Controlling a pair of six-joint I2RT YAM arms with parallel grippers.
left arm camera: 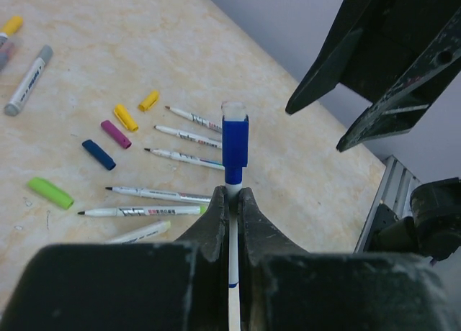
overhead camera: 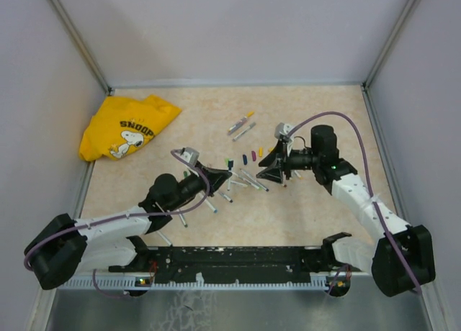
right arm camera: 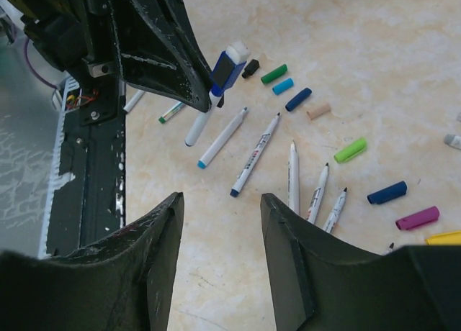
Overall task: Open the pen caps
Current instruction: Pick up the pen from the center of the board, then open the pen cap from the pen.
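Observation:
My left gripper (left arm camera: 232, 201) is shut on a thin white pen, held above the table. The pen's blue cap (left arm camera: 235, 140) is still on and sticks out past the fingertips. It also shows in the right wrist view (right arm camera: 228, 66). My right gripper (right arm camera: 220, 209) is open and empty. It faces the left gripper (overhead camera: 220, 176) with a gap between them. Loose caps lie on the table: lime green (left arm camera: 50, 193), dark blue (left arm camera: 98, 155), magenta (left arm camera: 115, 134), yellow (left arm camera: 124, 117). Several uncapped pens (right arm camera: 256, 155) lie beside them.
A yellow Snoopy cloth (overhead camera: 126, 129) lies at the back left. Three capped markers (overhead camera: 241, 124) lie beyond the caps. A black rail (overhead camera: 238, 259) runs along the near edge between the arm bases. Grey walls close the sides and back.

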